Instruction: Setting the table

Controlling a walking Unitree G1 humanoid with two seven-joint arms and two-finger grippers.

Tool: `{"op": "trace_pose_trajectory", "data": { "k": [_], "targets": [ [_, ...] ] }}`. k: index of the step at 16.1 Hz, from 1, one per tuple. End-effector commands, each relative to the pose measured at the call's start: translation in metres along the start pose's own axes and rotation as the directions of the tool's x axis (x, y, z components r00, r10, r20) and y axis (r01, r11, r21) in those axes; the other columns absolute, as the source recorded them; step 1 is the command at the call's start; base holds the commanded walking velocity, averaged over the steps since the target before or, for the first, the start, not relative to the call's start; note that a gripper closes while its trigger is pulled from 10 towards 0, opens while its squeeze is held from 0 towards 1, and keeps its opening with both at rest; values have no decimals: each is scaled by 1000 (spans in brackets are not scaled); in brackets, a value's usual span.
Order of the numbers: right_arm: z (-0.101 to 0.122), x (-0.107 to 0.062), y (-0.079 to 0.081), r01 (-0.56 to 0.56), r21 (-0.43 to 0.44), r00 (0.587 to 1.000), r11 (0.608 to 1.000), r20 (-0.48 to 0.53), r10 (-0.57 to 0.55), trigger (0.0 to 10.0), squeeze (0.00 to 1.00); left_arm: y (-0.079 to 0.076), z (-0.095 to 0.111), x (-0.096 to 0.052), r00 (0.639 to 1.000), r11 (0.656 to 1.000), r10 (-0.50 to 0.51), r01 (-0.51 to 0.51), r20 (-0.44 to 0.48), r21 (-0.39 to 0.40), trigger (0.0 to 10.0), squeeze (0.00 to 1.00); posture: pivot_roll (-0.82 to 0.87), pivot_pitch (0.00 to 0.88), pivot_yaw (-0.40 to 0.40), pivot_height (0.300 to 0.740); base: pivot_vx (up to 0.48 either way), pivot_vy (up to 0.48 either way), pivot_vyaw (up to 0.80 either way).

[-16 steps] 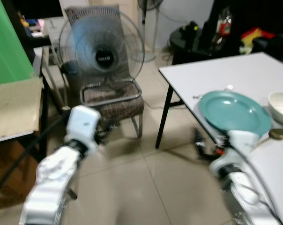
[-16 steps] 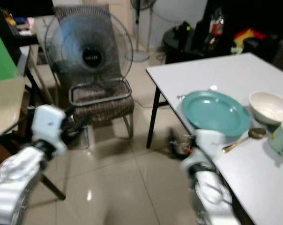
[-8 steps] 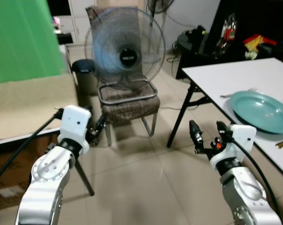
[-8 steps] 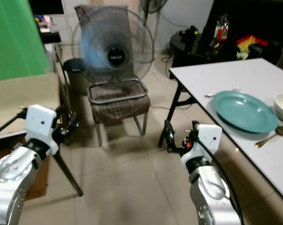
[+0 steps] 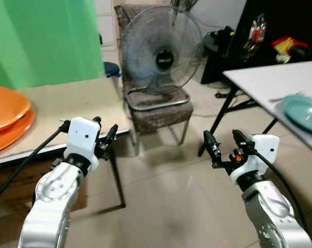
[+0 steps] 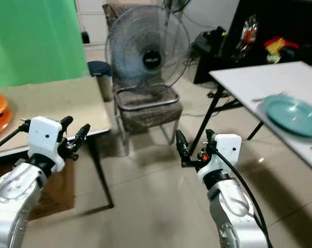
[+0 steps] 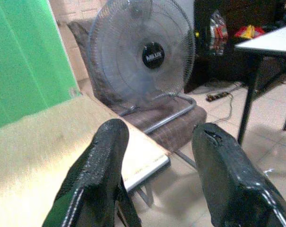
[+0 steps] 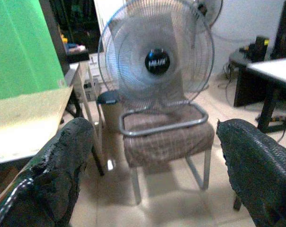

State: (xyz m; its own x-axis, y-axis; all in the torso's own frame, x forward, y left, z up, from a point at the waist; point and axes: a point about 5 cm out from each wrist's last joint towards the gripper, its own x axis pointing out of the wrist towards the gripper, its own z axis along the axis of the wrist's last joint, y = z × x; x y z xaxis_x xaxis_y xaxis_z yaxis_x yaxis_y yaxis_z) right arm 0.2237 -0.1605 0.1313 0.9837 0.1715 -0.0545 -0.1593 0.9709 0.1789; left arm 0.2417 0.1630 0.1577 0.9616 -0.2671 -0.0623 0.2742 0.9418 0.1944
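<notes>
Fetch step, I judge: left gripper and right gripper both spread, empty; next reach orange plates.

Left gripper: two black fingers spread apart, nothing between them. Beyond them a beige tabletop beside a green backdrop. A standing fan sits on a brown chair. White table edge at frame's upper right.
</notes>
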Motion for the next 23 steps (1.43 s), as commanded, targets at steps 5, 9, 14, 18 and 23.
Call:
{"op": "trace_pose_trajectory", "data": {
  "k": [5,9,14,18,23],
  "targets": [
    [-4,-1,-5,30,59,999,998,-13,-29,10000,0,-1,9,3,999,1000,14,-13,34,-17,10000,0,79,0,-35,740,0,81,0],
    [-4,0,2,-22,35,1000,999,-13,22,10000,0,1,13,6,999,1000,18,-18,51,-11,10000,0,85,0,-35,740,0,0,200],
    [-5,1,2,-23,33,1000,999,-13,23,10000,0,0,16,6,998,1000,6,-6,61,-11,10000,0,87,0,-35,740,0,0,799],
    [-7,2,4,-39,35,999,999,-17,40,10000,0,-1,16,5,998,1000,-5,5,63,0,10000,0,95,0,-40,740,0,0,794],
    [-8,6,6,-62,37,998,997,-18,63,10000,0,-1,18,5,998,1000,-13,12,65,13,10000,0,111,0,-48,740,0,0,794]
  ]
}}
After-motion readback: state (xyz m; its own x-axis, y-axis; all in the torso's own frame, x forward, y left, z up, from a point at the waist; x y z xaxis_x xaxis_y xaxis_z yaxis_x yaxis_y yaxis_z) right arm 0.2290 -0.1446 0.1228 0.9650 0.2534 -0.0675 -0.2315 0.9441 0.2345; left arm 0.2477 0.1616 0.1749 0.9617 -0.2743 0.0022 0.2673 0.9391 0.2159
